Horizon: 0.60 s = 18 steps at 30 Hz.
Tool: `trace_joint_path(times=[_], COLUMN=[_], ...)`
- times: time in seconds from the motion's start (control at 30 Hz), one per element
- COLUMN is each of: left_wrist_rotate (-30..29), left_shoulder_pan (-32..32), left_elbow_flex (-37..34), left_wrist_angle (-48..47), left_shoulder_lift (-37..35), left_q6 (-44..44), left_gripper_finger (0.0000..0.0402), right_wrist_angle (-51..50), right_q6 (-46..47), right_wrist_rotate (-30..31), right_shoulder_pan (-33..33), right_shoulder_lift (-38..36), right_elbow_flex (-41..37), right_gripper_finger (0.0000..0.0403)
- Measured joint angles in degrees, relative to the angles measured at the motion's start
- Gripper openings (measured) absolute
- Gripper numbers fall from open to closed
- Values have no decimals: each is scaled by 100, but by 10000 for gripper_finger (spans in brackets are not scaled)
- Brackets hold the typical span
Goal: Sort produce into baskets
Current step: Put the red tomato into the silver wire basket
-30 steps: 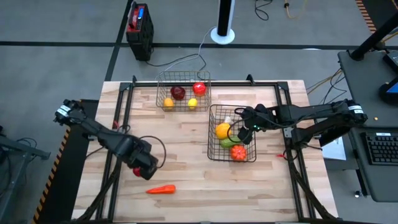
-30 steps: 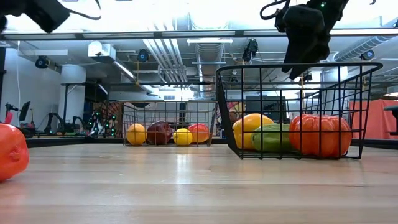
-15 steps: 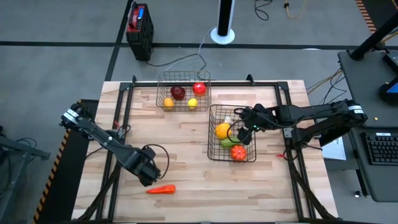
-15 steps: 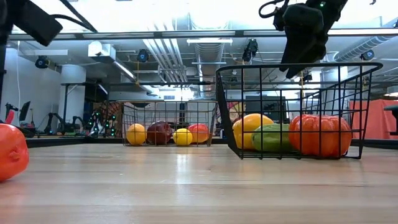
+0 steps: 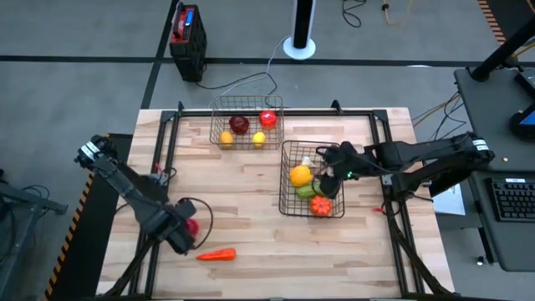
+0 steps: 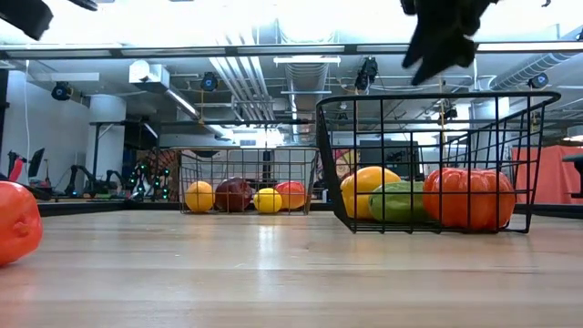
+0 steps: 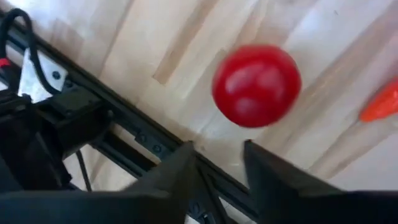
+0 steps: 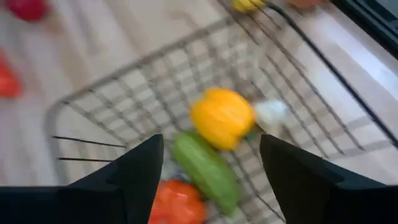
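Observation:
A red ball [image 5: 192, 224] lies on the table near its left near corner, and also shows in the left wrist view [image 7: 256, 85]. An orange carrot [image 5: 216, 254] lies nearer the near edge. My left gripper [image 5: 184, 236] hovers open just beside the ball, touching nothing [image 7: 217, 152]. The far wire basket [image 5: 247, 109] holds dark red, red and yellow round pieces. The right wire basket [image 5: 284, 180] holds a yellow pepper [image 8: 222, 117], green cucumber [image 8: 205, 171], an orange-red piece [image 5: 320, 206] and white garlic [image 8: 270, 112]. My right gripper [image 5: 324, 180] is open and empty above this basket.
A red-and-black box [image 5: 187, 33] and a white post base [image 5: 299, 46] stand on the floor beyond the far edge. Black frame rails [image 5: 159, 159] run along the table's left and right sides. Bare wood lies at the table's middle and near right.
My left gripper has moved toward the table's near edge and then toward its left edge; the red ball now shows uncovered beside it. My right gripper has risen above the right basket. The produce in both baskets and the carrot have stayed put.

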Motion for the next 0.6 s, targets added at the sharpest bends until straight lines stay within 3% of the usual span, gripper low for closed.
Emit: trace_joint_path(times=[0.13, 0.4, 0.6], left_wrist_rotate=[0, -5, -14], left_shoulder_pan=[-283, -518, -518], left_elbow_flex=[-105, -711, -1007], left_wrist_angle=[2, 368, 634], left_shoulder_lift=[9, 9, 9], left_q6=[-236, -464, -466], left_gripper_finger=[18, 2, 1], right_wrist_angle=[523, 887, 940], right_q6=[-3, 294, 438], right_wrist_rotate=[-1, 761, 903], right_shoulder_pan=[462, 1296, 1545], right_shoulder_lift=[15, 17, 57], right_elbow_flex=[61, 47, 45], right_gripper_finger=[234, 182, 142])
